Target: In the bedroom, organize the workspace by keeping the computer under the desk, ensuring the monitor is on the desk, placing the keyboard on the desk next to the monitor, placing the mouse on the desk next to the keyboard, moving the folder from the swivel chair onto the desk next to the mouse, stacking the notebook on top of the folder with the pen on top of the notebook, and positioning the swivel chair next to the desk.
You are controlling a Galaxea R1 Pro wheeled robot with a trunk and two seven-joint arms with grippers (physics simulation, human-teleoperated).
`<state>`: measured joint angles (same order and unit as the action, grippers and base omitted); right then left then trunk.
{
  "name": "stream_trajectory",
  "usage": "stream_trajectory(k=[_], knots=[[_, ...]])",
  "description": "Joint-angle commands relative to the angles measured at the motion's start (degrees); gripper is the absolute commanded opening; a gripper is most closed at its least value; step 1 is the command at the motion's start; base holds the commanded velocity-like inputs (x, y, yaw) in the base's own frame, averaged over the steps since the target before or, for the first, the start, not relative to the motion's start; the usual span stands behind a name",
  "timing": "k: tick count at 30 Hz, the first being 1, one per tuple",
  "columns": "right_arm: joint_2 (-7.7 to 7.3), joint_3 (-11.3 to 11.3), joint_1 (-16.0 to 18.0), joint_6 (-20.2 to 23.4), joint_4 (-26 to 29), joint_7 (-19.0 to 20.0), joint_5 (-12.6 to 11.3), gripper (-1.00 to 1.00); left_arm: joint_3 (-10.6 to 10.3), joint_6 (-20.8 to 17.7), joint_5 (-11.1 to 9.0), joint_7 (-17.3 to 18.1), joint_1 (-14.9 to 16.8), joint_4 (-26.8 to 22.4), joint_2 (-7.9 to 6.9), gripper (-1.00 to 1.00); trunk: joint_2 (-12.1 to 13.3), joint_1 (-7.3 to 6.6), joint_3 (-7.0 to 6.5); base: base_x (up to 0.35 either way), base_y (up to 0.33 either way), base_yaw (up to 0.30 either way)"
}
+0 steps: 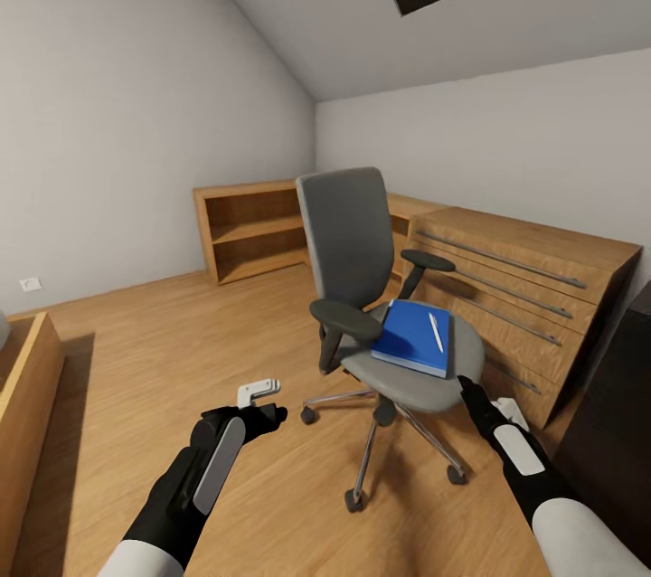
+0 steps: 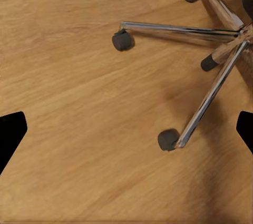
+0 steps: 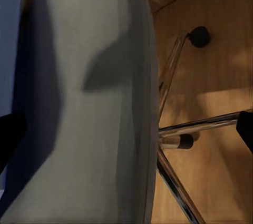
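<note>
Grey padded swivel chair point(image 1: 380, 306) bears flat blue folder point(image 1: 414, 338), slim pen point(image 1: 436, 331).

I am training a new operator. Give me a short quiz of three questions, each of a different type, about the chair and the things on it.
1. True or false: the white pen lies on the wooden floor.
2. The blue flat item rests on which part of the grey swivel chair? A) backrest B) seat C) armrest
3. Fill in: the right gripper is close to the front edge of the chair's ____, while the left gripper hangs over the floor.

Key: 1 false, it lies on the blue item. 2 B. 3 seat.
</note>
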<state>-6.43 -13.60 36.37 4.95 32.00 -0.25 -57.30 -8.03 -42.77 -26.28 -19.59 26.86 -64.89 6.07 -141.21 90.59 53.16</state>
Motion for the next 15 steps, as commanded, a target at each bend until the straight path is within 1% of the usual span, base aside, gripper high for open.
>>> stream_trajectory(k=[1,6,12,15], knots=[[0.03,-0.17,0.02,0.32,0.08,-0.02,-0.39,1.0,-0.06,-0.12,-0.61,-0.55,0.03,-0.06,-0.01,1.0,-0.03,-0.02,0.06,-0.016,0.0,0.0],[0.08,-0.14,0.02,0.32,0.09,-0.02,-0.36,1.0,-0.05,-0.12,-0.61,-0.54,0.03,-0.06,-0.01,1.0,-0.03,-0.02,0.06,-0.046,0.0,0.0],[0.42,-0.17,0.01,0.32,0.13,-0.03,-0.36,1.0,-0.05,-0.12,-0.62,-0.53,0.03,-0.06,-0.01,1.0,-0.03,-0.02,0.06,-0.228,0.0,0.0],[0.49,-0.15,0.01,0.31,0.15,-0.02,-0.32,1.0,-0.05,-0.12,-0.62,-0.53,0.03,-0.06,-0.01,1.0,-0.03,-0.02,0.06,-0.124,0.0,0.0]])
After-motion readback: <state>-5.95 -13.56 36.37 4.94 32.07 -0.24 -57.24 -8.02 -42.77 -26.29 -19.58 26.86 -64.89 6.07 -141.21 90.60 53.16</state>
